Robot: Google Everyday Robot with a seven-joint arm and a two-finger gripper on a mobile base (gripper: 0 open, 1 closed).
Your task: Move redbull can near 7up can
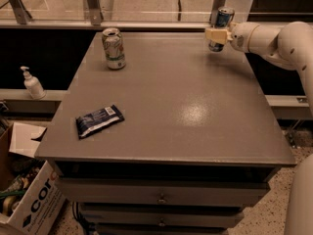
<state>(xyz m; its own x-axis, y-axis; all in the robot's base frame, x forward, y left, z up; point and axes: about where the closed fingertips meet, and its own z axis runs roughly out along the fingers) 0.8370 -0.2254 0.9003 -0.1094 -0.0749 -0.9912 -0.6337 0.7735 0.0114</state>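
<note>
Gripper (216, 35), upper right of frame, fingers pinching the redbull can (224, 18) at the far right corner of the table (195, 131). 7up can (113, 48) stands upright at upper left of the tabletop, well apart. Blue snack packet (99, 121) lies flat near the left front edge.

End effector (216, 35) around redbull can (224, 17) (far right)

Dim, warm-toned scene. Overhead light leaves soft glare patch on desk (171, 82), right of centre. Floor beyond brighter; space under desk dark. Gripper (218, 35) at far right desk corner, jaws clamped on redbull can (225, 18), pale and well lit.
</note>
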